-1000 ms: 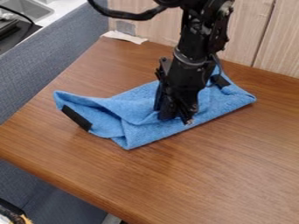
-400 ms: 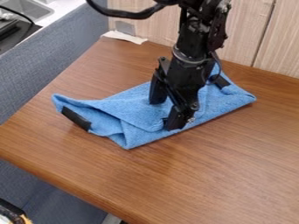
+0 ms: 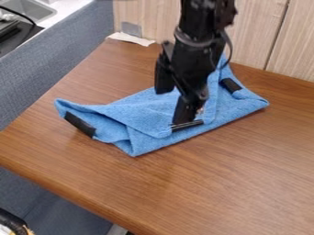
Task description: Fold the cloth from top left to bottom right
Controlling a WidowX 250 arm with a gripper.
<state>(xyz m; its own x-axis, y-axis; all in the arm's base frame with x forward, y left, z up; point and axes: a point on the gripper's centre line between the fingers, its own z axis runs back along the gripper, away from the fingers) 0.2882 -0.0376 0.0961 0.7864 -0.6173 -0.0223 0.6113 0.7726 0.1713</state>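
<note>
Way off to the upper left of the gripper (image 3: 173, 107) there's part of a sink (image 3: 27, 8), cut off by the edge, with some dark thing (image 3: 11, 30) in front of it that I can't really make out. Down and far left of the gripper, a black and yellowish object (image 3: 14, 224) pokes in at the corner, mostly cut off, so no clue what it is. The blue-grey panel (image 3: 52, 64) runs along that side of the wooden table (image 3: 202, 183).

The blue cloth (image 3: 135, 112) lies on the table under the gripper, partly folded, sticking out to both sides of it. Its left end has a black patch (image 3: 80, 124). Up and left of the gripper, a white strip (image 3: 131, 39) lies by the back edge of the table, below a grey plate (image 3: 131, 29) on the wall.

The gripper itself is open, fingers spread and pointing down. One fingertip is right at a black strip (image 3: 187, 125) on the cloth, but I can't tell whether they touch. The gripper and arm hide a chunk of the cloth's middle and back, so the folds there are anyone's guess. Just right of the gripper and a bit higher, there's another black patch (image 3: 230, 85) near the cloth's right end.
</note>
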